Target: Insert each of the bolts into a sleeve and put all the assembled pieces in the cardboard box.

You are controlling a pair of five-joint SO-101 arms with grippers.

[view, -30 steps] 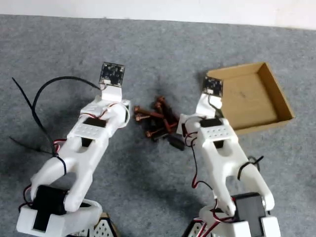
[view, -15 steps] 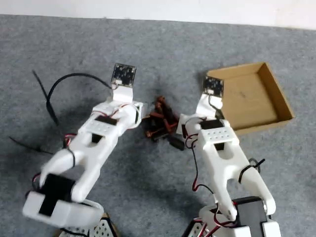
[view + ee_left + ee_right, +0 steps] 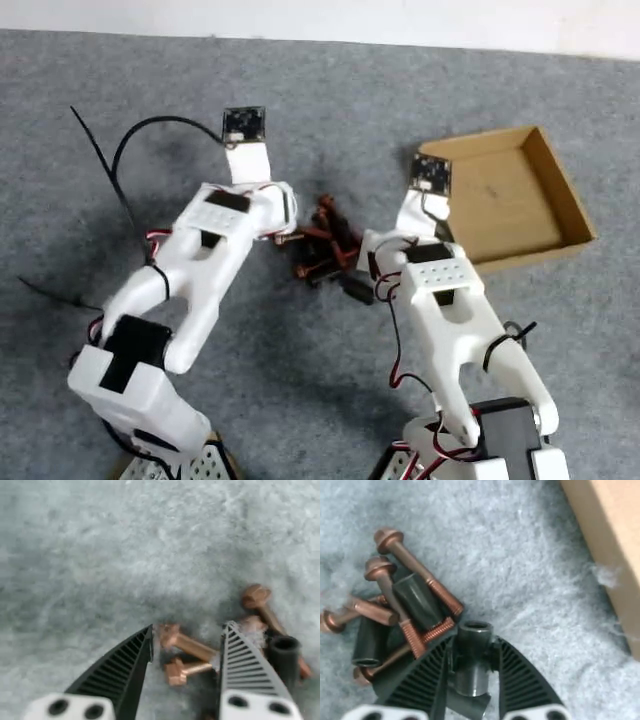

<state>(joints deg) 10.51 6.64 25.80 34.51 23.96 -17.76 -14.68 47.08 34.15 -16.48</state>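
- Bench point(image 3: 420, 100): grey, felt-like surface.
- Box point(image 3: 531, 252): open cardboard tray, right of centre in the high view.
- Pile point(image 3: 322, 243): copper bolts and black sleeves, loose, at the centre of the high view between the two arms, left of the box.
- Left pincer point(image 3: 190, 627): spread wide, low over the pile's left edge, straddling two bolts point(image 3: 186, 647) lying on the bench; grips nothing.
- Right pincer point(image 3: 473, 641): clamped on one black sleeve point(image 3: 471, 665) at the pile's right edge, apart from the box.
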